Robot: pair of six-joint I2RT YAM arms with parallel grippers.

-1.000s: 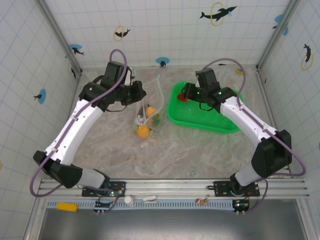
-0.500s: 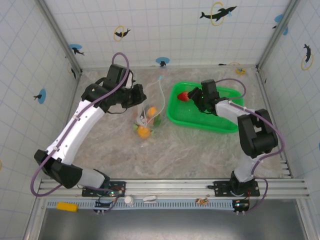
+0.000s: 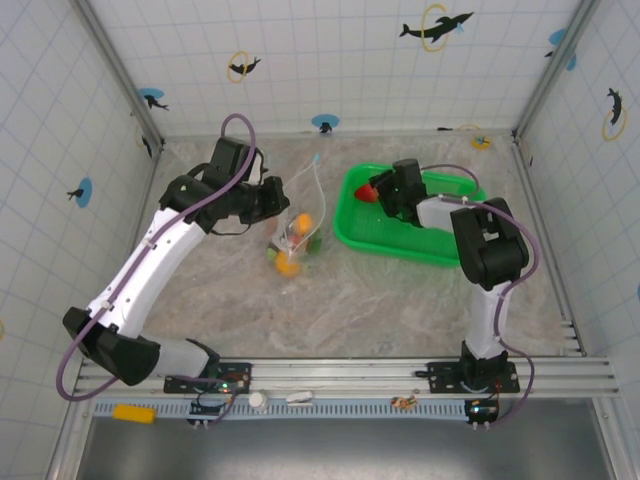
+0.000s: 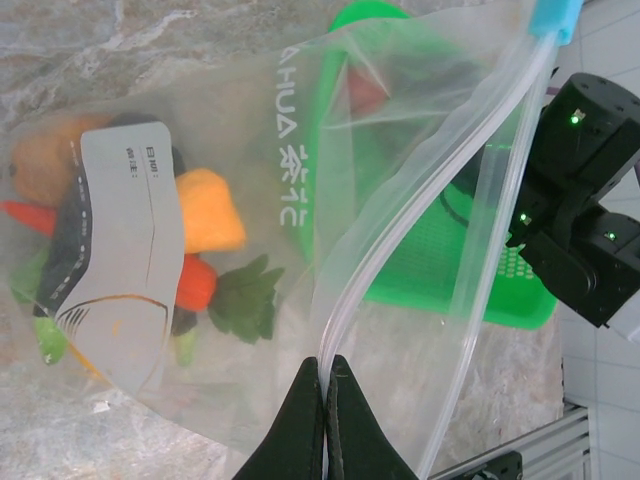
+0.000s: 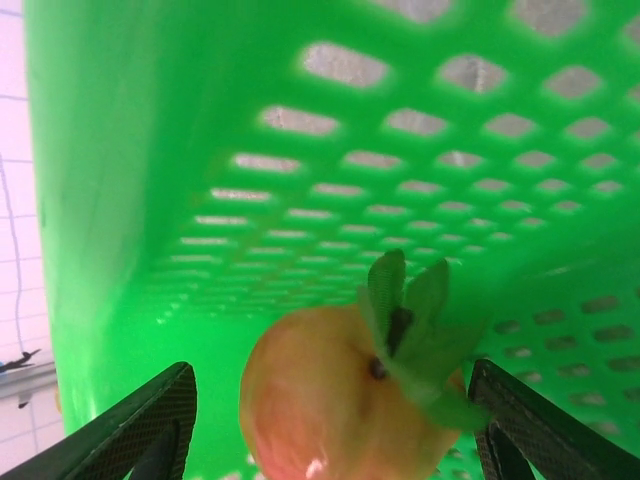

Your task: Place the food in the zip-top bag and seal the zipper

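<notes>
The right arm has folded in on itself over the last second, its elbow drawn up close to the green mesh basket (image 3: 352,240). The right hand (image 5: 332,372) now comes at the toy strawberry (image 3: 368,191) low and from the side rather than from above. Its jaws stand apart, a finger on each side of the berry and not closed on it, so nothing is gripped yet. The berry lies in the basket's far left corner. The left hand (image 4: 325,378) has drifted only slightly and stays pinched together on the zipper (image 4: 425,205) at one lip of the zip-top bag (image 3: 296,238). That grip holds the mouth lifted and parted toward the basket, with the blue slider (image 4: 556,14) at the far end of the strip. The bag rests on the marbled surface (image 3: 330,300) just beside the basket. It already carries an orange citrus piece (image 4: 207,208), a carrot (image 4: 196,282) and some darker and green pieces behind its white label (image 4: 120,250). By my reading the strawberry is the last piece outside the bag. The new approach sets up a close-and-lift, then a short carry to the open mouth; sealing is not yet begun.
</notes>
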